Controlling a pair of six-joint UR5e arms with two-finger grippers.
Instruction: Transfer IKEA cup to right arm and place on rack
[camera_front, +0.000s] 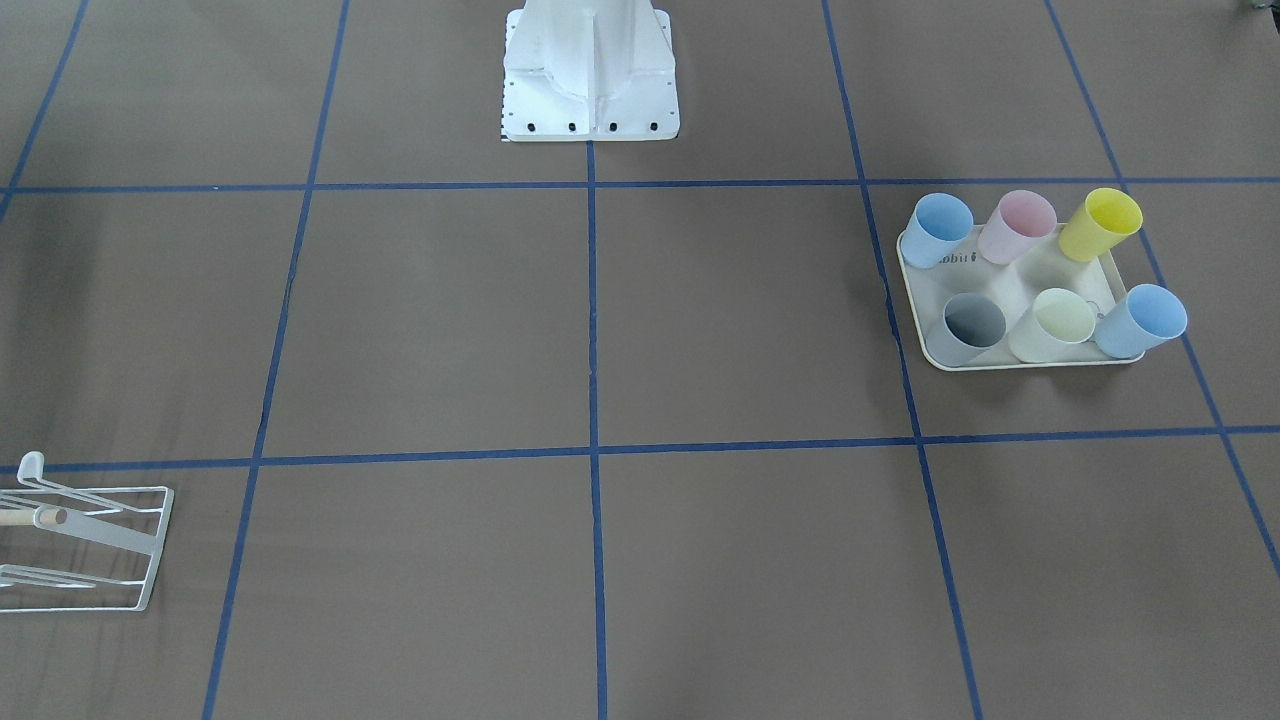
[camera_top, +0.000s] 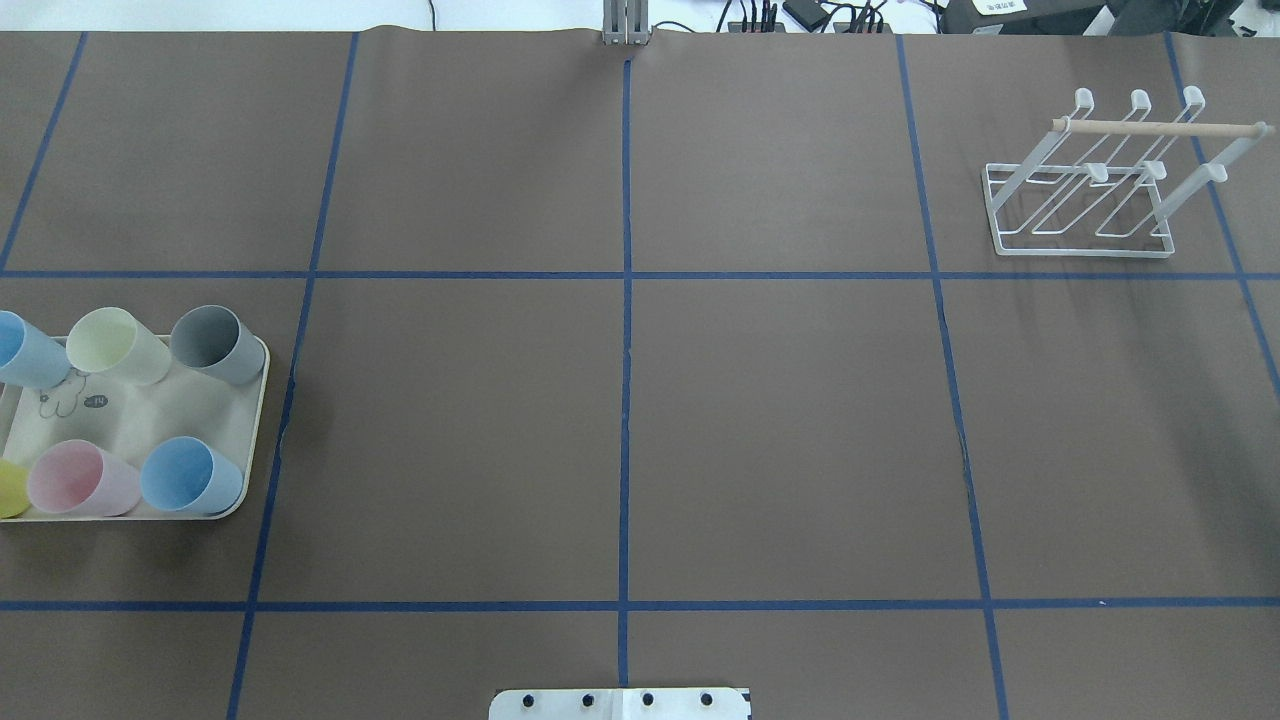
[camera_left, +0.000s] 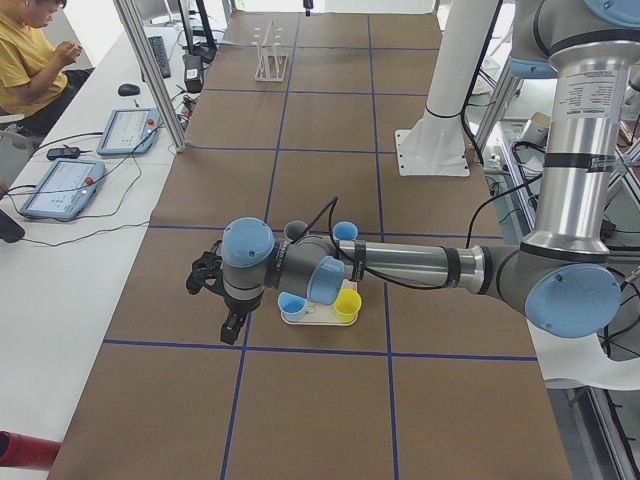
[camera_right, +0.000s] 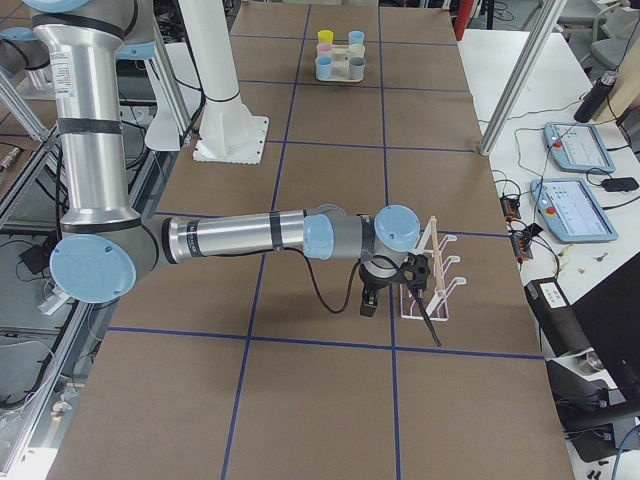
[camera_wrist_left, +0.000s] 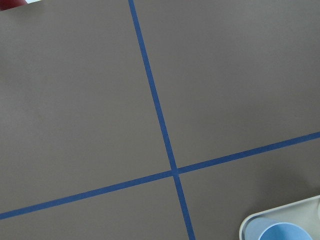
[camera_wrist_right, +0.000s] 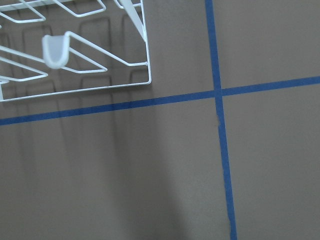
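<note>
Blue plastic cup (camera_top: 190, 475) upright on cream tray (camera_top: 262, 400); left gripper (camera_left: 203, 275), right gripper (camera_right: 415, 272): jaws open. Descend squarely over rim.

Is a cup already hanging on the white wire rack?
No, the rack is bare, and all six cups stand on the tray.

You have even, diffuse light and sharp focus, with faint soft shadows beside the rack (camera_wrist_right: 55, 50) on the table (camera_wrist_right: 150, 180).
</note>
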